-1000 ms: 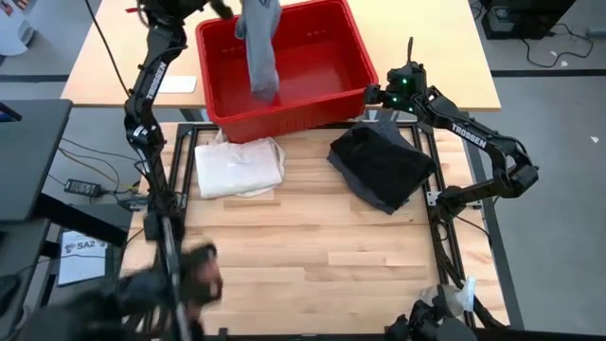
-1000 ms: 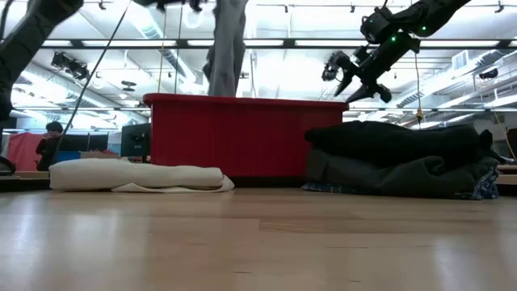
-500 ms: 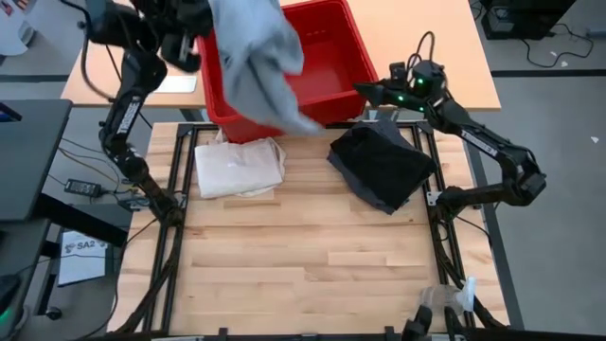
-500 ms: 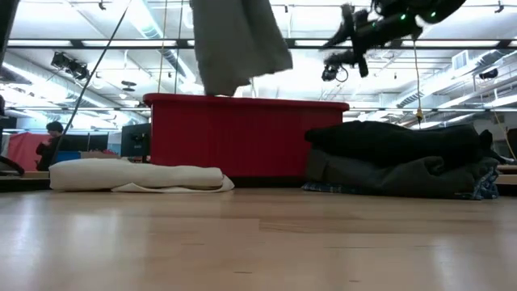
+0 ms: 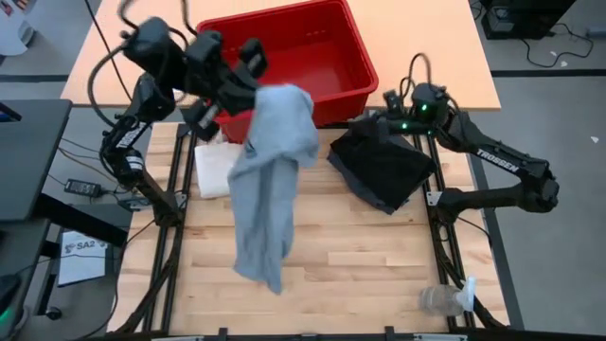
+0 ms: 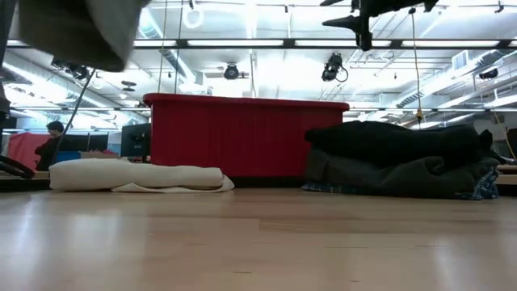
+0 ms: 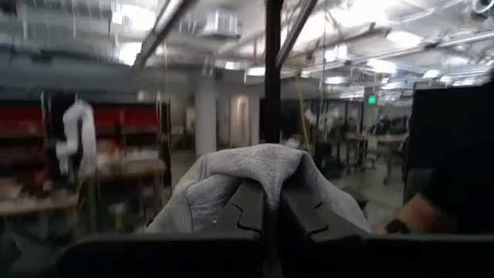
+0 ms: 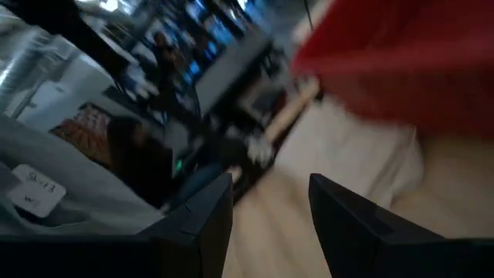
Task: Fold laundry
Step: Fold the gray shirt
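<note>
1. Two arms are over the bench (image 5: 312, 275), one at each far corner.
2. The left gripper (image 5: 248, 87) is raised above the far left corner, clenched on the top of a light grey T-shirt (image 5: 270, 180); in its wrist view the cloth (image 7: 258, 177) bunches over the two fingers (image 7: 245, 208), pressed together.
3. The T-shirt hangs clear of the wood, draping from the far left part toward the middle of the near edge.
4. A cream tote (image 5: 213, 170) lies flat at the far left, partly hidden under the hanging shirt.
5. A red bin (image 5: 312, 57) sits just past the far edge, near the middle.
6. A stack of dark garments (image 5: 383, 166) rests at the far right, black on top, dark grey beneath, with a plaid edge (image 6: 485, 187) showing at the bottom.
7. The right gripper (image 5: 371, 118) is raised well above the stack's far edge, its fingers (image 8: 208, 220) parted with nothing between them.
8. A clear plastic bottle (image 5: 445, 299) lies at the near right corner.
</note>
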Robot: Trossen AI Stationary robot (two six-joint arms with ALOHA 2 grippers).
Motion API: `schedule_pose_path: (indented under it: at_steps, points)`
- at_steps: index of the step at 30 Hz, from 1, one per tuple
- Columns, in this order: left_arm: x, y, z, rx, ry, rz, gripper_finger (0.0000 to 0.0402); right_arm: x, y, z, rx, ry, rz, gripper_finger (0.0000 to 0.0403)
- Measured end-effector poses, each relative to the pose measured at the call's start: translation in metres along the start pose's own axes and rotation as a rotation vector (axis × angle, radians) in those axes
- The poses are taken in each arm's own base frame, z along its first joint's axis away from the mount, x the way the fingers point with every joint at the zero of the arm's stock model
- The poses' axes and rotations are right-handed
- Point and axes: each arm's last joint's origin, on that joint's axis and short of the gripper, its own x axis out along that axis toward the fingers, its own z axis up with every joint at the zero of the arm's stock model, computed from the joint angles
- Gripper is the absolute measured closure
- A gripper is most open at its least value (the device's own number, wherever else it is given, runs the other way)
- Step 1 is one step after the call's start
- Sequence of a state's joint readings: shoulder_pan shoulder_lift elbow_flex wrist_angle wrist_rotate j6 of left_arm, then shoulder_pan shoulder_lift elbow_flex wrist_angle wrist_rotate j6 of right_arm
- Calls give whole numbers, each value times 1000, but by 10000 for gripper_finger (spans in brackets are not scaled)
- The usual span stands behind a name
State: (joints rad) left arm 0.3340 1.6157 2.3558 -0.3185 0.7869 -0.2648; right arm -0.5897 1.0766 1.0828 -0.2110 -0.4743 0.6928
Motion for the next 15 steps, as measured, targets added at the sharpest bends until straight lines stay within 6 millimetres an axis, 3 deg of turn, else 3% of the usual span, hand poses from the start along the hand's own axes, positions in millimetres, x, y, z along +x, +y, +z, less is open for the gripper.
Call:
schedule_pose_path:
  at_steps: [3, 8, 15]
  points:
    - [5, -1, -11, -65, 61, 67, 383, 10, 12, -23, 59, 108, -26, 225]
    - [6, -2, -25, -81, 164, 198, 383, 15, 36, -69, 17, 290, -138, 225]
    - [2, -9, -16, -52, 121, 310, 385, 7, 87, -122, -314, 314, -99, 224]
